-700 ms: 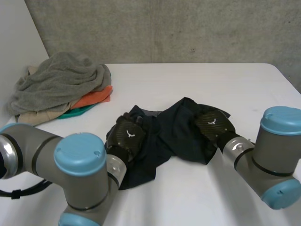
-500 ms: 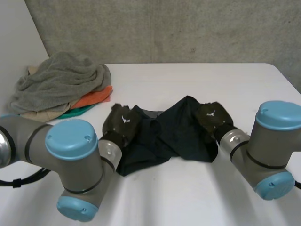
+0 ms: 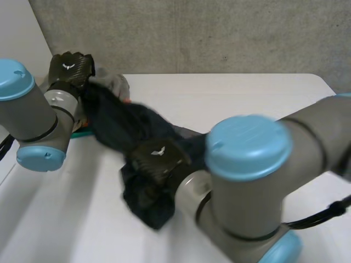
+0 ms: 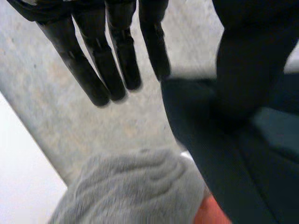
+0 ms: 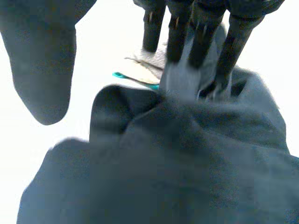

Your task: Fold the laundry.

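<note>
Okay, on my head feed the dark cloth (image 3: 118,123) is strung in a slanting band between the two hands. Its upper end is up off the white desk (image 3: 247,93) at the left robot hand (image 3: 69,67), and its lower end is bunched at the right robot hand (image 3: 158,158).

The left robot hand is raised on its arm (image 3: 33,109), just above the pile at the desk's far left corner. In its wrist feed the fingers (image 4: 84,70) are straight and spread, clear of the fabric. The cloth hangs at the thumb (image 4: 252,56), draped there rather than clasped as far as I can see, so I read this hand as open. Below the fingertips I see the grey towel (image 4: 135,191) on top of the pile, with a bit of orange cloth (image 4: 212,214) beside it.

The right robot hand sits low, palm over the crumpled lower end of the cloth, with the right arm (image 3: 249,164) large in my foreground. In its wrist feed the fingers (image 5: 196,42) are straight, and their tips press into the folds where a paler grey patch of the fabric shows. The thumb (image 5: 42,60) stands well off to the side and touches nothing. I read this hand as open too, resting on the cloth without pinching it. Past its fingertips a teal edge (image 5: 124,76) of the pile shows.
</note>
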